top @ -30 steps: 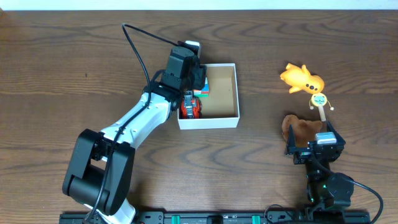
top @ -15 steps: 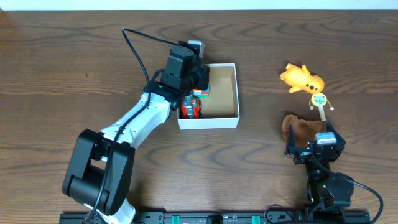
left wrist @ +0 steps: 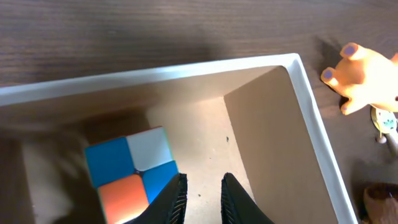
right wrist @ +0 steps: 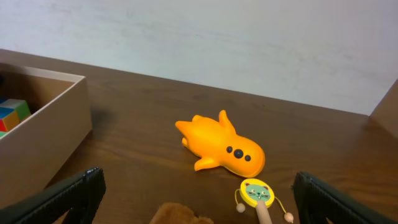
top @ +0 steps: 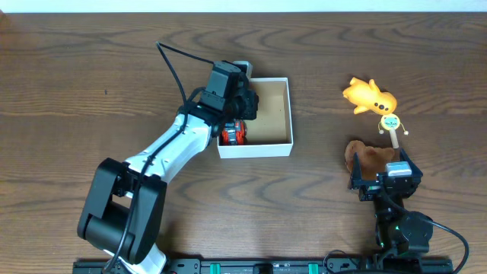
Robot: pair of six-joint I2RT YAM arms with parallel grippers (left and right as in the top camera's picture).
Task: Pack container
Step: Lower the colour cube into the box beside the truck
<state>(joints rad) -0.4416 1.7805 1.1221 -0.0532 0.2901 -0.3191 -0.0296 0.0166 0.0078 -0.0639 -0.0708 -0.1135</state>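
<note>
The left gripper holds its jaws nearly closed, empty, over the container by a cube; the right gripper has its jaws wide, empty.

Overhead looks straight down; left wrist close above container; right wrist low, shares container.

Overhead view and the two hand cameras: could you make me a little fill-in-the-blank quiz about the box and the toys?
The coloured cube lies ___ the container. The orange toy is not packed yet: it lies ___ the container. The right gripper stands with its jaws wide ___. The container's outer walls are ___ in colour.
Missing words: inside; outside; open; white.
</note>
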